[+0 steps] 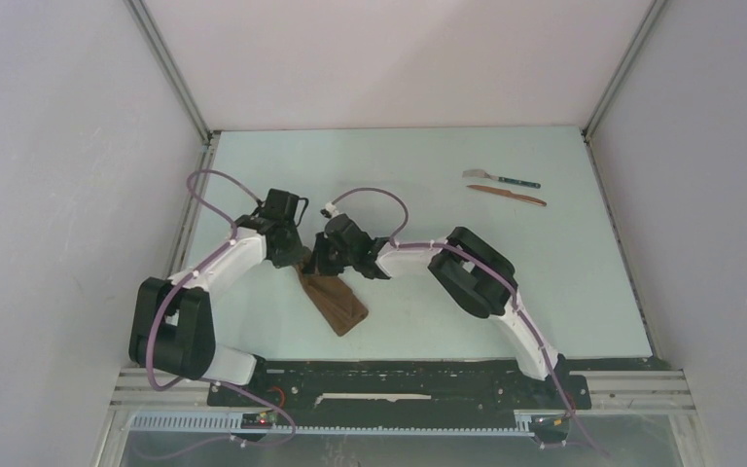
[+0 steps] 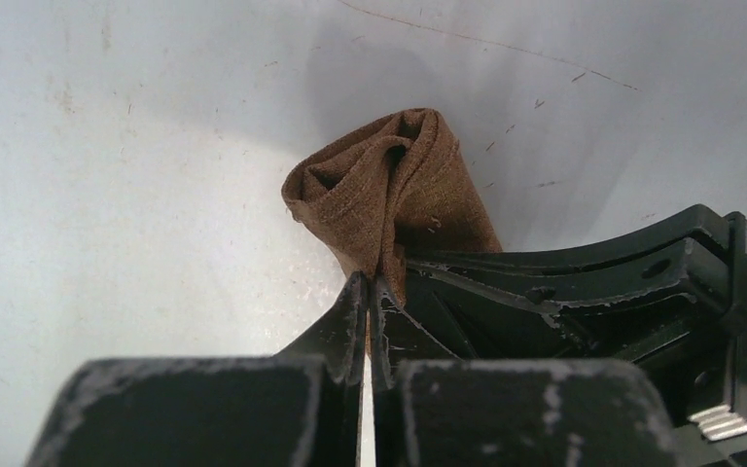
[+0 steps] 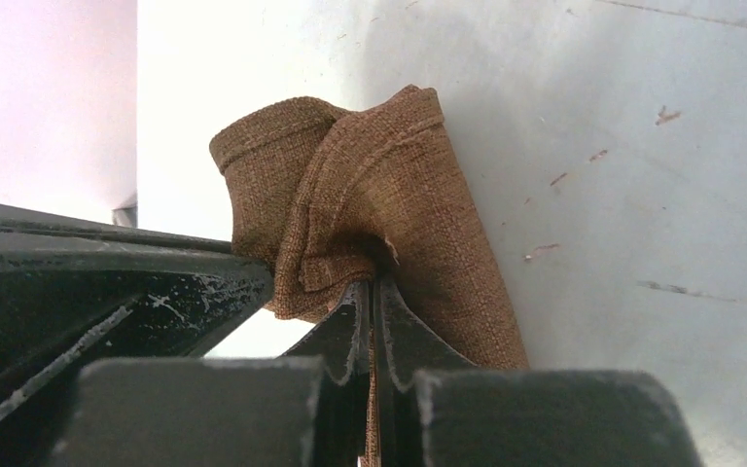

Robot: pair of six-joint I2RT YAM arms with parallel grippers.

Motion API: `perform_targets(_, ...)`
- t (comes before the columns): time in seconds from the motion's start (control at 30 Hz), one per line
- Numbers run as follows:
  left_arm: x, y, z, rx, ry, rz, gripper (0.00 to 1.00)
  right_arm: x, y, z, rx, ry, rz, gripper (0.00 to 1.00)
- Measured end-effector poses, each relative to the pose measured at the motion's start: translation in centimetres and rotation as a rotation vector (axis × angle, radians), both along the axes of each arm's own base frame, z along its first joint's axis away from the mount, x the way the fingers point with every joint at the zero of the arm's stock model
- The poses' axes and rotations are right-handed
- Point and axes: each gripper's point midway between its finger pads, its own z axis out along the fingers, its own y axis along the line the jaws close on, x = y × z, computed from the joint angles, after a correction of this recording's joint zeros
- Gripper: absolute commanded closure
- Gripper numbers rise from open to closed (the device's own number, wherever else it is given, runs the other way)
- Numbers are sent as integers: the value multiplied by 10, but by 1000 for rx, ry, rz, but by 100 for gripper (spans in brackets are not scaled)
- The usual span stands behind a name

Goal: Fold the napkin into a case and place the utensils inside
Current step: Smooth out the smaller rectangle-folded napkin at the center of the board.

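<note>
As the left end effector [image 2: 368, 284] and right end effector [image 3: 371, 288] clamp it, the napkin [image 1: 337, 305] bunches between them.

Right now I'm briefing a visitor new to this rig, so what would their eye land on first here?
The left gripper and right gripper meet mid-table, both shut on one bunched end of the dark-brown napkin, whose rest trails toward the arms' bases. At the far right lie a teal-handled utensil and a reddish-brown knife, side by side, apart from both arms.
</note>
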Motion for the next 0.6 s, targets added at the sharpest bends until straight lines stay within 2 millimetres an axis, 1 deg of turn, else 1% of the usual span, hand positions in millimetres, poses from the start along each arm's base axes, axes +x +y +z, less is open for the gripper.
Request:
perform_targets(0.13, -3, 0, 0, -11, -5, -1, 100, 0, 3, 1, -79, -57, 25, 100)
perform_targets(0.23, -2, 0, -2, -20, -8, -1, 100, 2, 9, 2, -138, -88, 49, 100)
perform_targets(0.3, -3, 0, -4, -20, -6, 2, 100, 2, 9, 1, -151, -102, 68, 83)
perform_targets(0.33, -3, 1, -4, -19, -5, 3, 100, 1, 9, 1, -142, -108, 79, 77)
perform_targets(0.4, -3, 2, -4, -17, -6, 8, 100, 0, 7, 1, -96, -121, 99, 72)
perform_targets(0.6, -1, 12, -4, -15, -5, 43, 100, -1, 0, 9, 82, -109, 194, 58)
